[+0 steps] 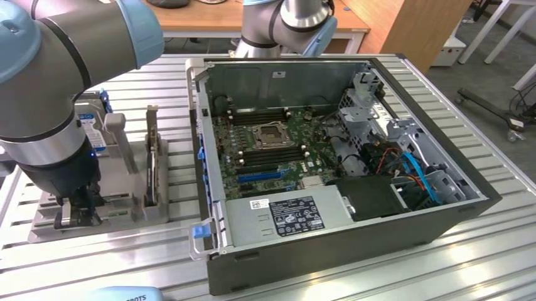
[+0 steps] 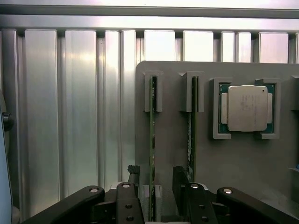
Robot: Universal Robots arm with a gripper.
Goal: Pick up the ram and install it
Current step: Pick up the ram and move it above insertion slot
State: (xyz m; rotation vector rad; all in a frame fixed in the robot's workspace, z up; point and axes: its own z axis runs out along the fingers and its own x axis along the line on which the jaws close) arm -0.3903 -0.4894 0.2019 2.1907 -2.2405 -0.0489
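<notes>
One slatted metal table (image 1: 469, 251) carries everything. On it lies one open computer case (image 1: 402, 207), towards the exterior view's right, with its green motherboard (image 1: 277, 157) exposed. There is one empty processor socket (image 1: 272, 135) in the middle of the board, with dark memory slots on either side of it. One silver power supply (image 1: 280, 216) with a label sits at the case's near edge.

One robot arm (image 1: 59, 81) reaches down at the exterior view's left, over one grey holder tray (image 1: 125, 222) that lies just beside the case. One tall dark card (image 1: 152, 157) stands upright in that tray.

The wrist view shows the tray (image 2: 233, 163) holding two green sticks on edge, each in its own slot. They are the ram (image 2: 153, 126) and a second stick (image 2: 191, 135) near it. One square silver processor chip (image 2: 245, 108) lies flat in its pocket beyond them.

The gripper (image 2: 156, 176) is low over the tray with its two fingers (image 2: 180, 179) spread apart. The ram stands in its slot between them, not clamped. The second stick stands outside the fingers.
</notes>
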